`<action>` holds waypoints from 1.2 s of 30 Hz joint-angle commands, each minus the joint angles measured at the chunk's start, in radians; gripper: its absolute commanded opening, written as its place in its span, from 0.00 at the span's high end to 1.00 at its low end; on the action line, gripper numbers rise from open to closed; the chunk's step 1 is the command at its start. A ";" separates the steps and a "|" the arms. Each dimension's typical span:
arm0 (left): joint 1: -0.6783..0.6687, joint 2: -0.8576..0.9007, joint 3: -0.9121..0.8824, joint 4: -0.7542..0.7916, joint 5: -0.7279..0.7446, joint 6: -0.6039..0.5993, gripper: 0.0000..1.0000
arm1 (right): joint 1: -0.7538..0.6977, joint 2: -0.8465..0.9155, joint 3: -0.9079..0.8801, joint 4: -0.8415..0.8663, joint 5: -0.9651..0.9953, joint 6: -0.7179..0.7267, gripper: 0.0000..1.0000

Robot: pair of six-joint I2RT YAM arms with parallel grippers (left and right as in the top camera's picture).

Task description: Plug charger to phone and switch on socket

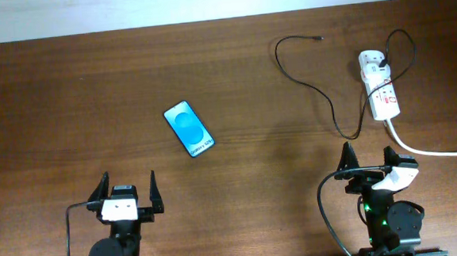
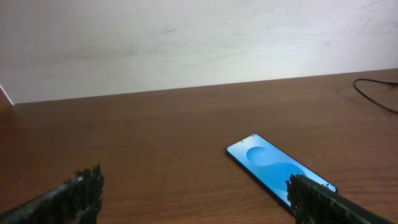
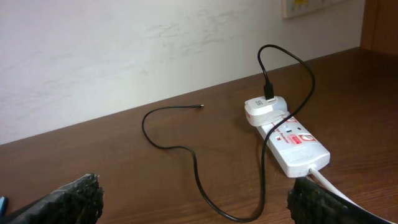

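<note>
The phone (image 1: 189, 129) lies flat on the table, blue screen up, left of centre; it also shows in the left wrist view (image 2: 273, 167). The white socket (image 1: 379, 85) lies at the back right, with a white adapter plugged in. It also shows in the right wrist view (image 3: 292, 140). The thin black charger (image 1: 313, 87) loops from the adapter across the table; its small plug (image 1: 319, 38) lies free near the back edge. It also shows in the right wrist view (image 3: 198, 174). My left gripper (image 1: 125, 196) is open and empty, near the front edge. My right gripper (image 1: 369, 163) is open and empty, in front of the socket.
The thick white lead (image 1: 429, 151) runs from the socket off to the right, passing close to my right gripper. A white wall (image 2: 186, 43) stands behind the table's back edge.
</note>
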 commanded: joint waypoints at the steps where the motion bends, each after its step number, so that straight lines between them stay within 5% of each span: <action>1: 0.004 -0.003 -0.006 -0.003 -0.010 -0.009 0.01 | 0.009 -0.010 -0.005 -0.010 -0.002 -0.004 0.02; 14: 0.003 -0.003 -0.005 0.115 -0.045 0.013 0.01 | 0.009 -0.010 -0.005 -0.010 -0.002 -0.004 0.02; 20: 0.003 0.005 0.021 0.076 0.037 -0.125 0.01 | 0.009 -0.010 -0.005 -0.010 -0.002 -0.004 0.02; 28: 0.003 0.245 0.328 -0.158 0.042 -0.175 0.01 | 0.009 -0.010 -0.005 -0.010 -0.002 -0.004 0.02; 36: 0.003 0.514 0.597 -0.332 0.249 -0.175 0.01 | 0.009 -0.010 -0.005 -0.010 -0.002 -0.004 0.02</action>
